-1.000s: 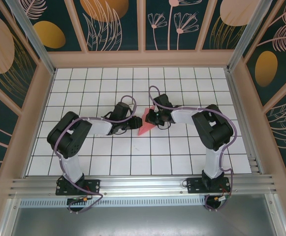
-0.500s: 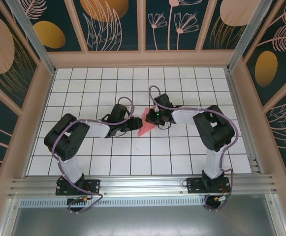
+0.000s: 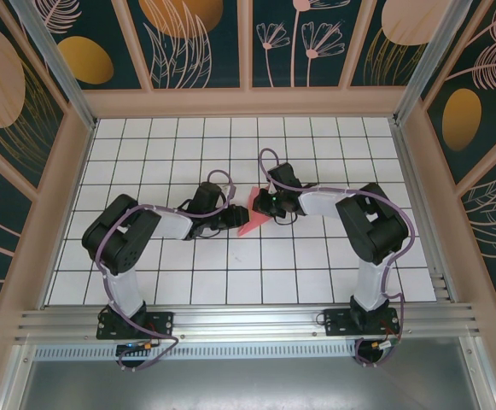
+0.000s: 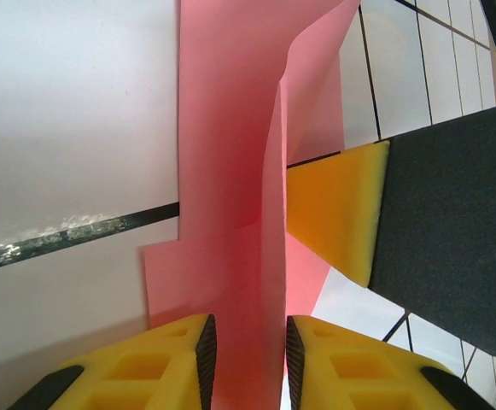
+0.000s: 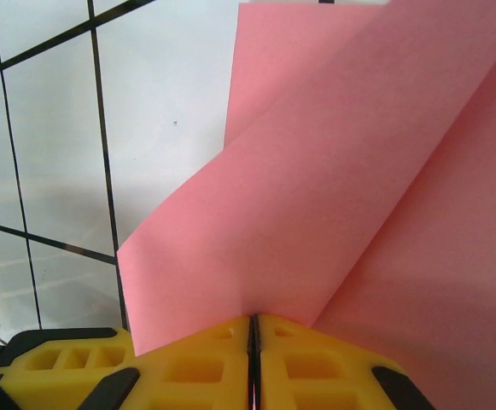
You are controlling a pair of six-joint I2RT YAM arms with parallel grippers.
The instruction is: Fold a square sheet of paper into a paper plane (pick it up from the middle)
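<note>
On the left hand (image 3: 230,220): sits closer to the paper plane (image 3: 251,219) than a second ago, after an elbow swing out to the left and back. Now lies right against the pink point. On the right hand (image 3: 263,205): barely shifts over the same second, staying clamped on the far end of the fold. Probably a crease being worked rather than a lift, with one end pinned and the other followed along the ridge.

From the left wrist: narrowly parted, straddling the upright ridge, no clear pinch to be seen. Across the paper, a yellow pad (image 4: 337,213) of the right hand, just beside or against the raised flap. From the right wrist: closed flat together, pink paper nipped in the seam.

Lies mid-surface (image 3: 188,154), between the two hands, low on the white tiles (image 3: 145,171).

Thin, matt, salmon-pink, limp enough to bow between folds. Straight, sharp creases, with one layer standing as a keel and another splayed flat. From above, a narrow pointed wedge, apparently not finished. Underneath, hard, smooth tiles with black lines. Moulded yellow pads on black fingers.
</note>
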